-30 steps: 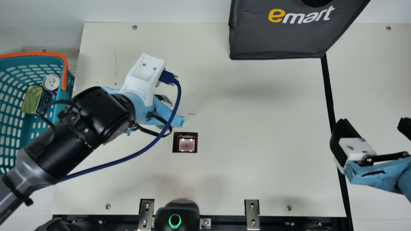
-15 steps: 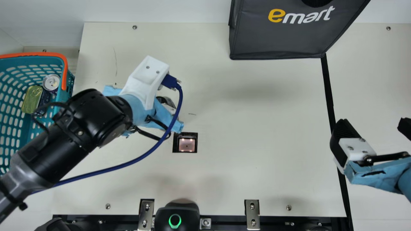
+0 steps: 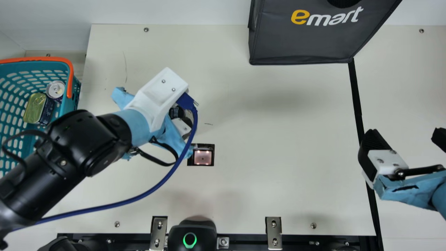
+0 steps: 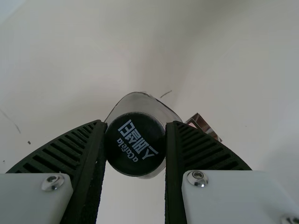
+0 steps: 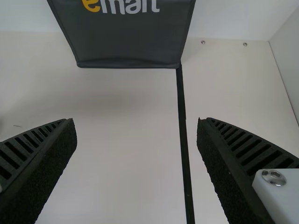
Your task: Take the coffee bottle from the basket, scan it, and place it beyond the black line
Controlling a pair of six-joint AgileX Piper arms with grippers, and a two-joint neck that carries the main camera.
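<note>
Your left gripper clasps the coffee bottle at its capped end, at eleven o'clock from the scanner window in the main view; your right gripper stands open. A barcode turned away could cost you the read; so high a hold might let the bottle swing short of the black line, at three o'clock.

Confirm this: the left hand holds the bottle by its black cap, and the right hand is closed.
Not quite: the right hand is open, as the right wrist view shows. The left hand does hold the bottle by its black cap.
</note>
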